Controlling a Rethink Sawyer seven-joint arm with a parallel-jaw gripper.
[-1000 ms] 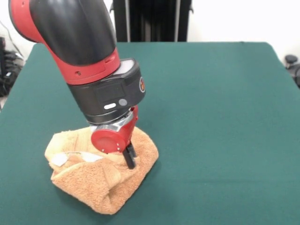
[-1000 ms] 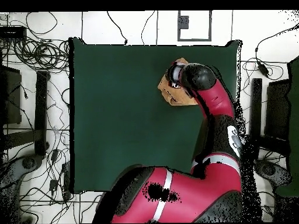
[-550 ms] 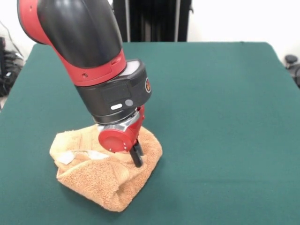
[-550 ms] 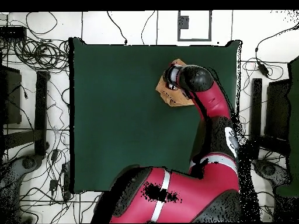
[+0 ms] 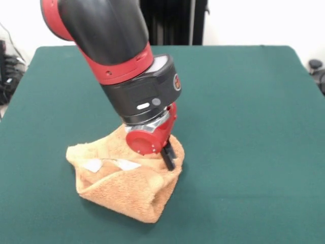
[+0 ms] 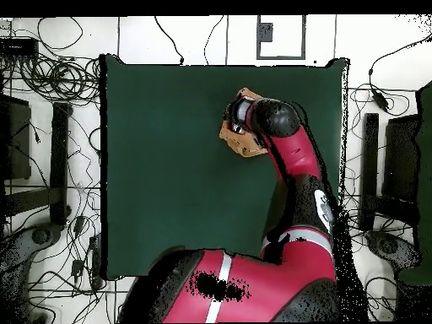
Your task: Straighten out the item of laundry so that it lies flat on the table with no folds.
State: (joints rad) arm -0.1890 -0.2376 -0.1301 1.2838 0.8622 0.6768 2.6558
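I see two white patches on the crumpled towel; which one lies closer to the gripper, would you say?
The patch nearer the gripper is the right-hand one; the other patch sits by the towel's left edge.

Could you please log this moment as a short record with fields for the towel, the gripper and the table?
towel: orange-tan towel, bunched and folded, not flat; white tag facing up
gripper: gripper pressed down into the towel's right side in the front view; shut
table: dark green table; towel near its front-left part in the front view
task state: folds remain, straightening not done
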